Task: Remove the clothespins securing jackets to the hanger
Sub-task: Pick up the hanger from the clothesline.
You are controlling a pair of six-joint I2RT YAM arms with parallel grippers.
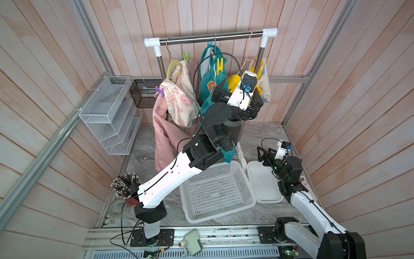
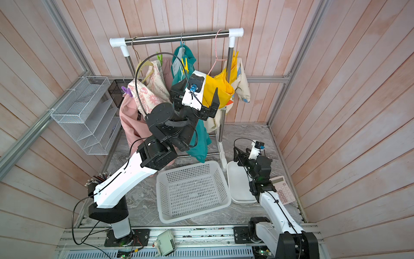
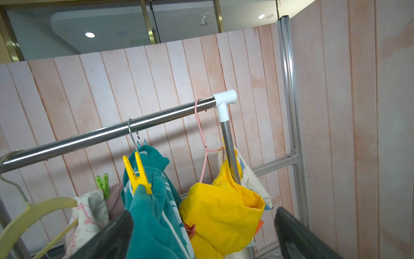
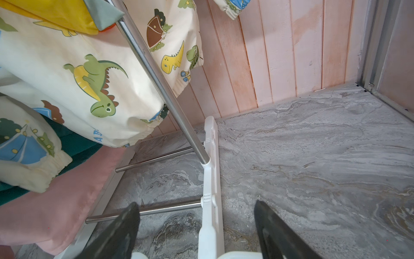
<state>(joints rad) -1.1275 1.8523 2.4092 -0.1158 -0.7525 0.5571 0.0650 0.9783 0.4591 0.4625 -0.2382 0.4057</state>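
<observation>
Lining up on the yellow clothespin (image 3: 136,175)
My left hand (image 3: 201,218) hangs wide open, empty, by the teal jacket (image 3: 156,213); that clothespin bites its shoulder, just left. Next, I reckon: centre, squeeze its tails. Right hand (image 4: 197,213) waits open, empty, low right.

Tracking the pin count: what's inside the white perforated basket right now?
In both top views the basket shows only bare perforated floor, with nothing lying in it. In a top view the left arm covers its far corner.

The left pincer (image 1: 240,90) is open wide beside the yellow jacket (image 1: 234,81). A yellow clothespin (image 1: 219,65) pinches the teal jacket (image 1: 205,94).
</observation>
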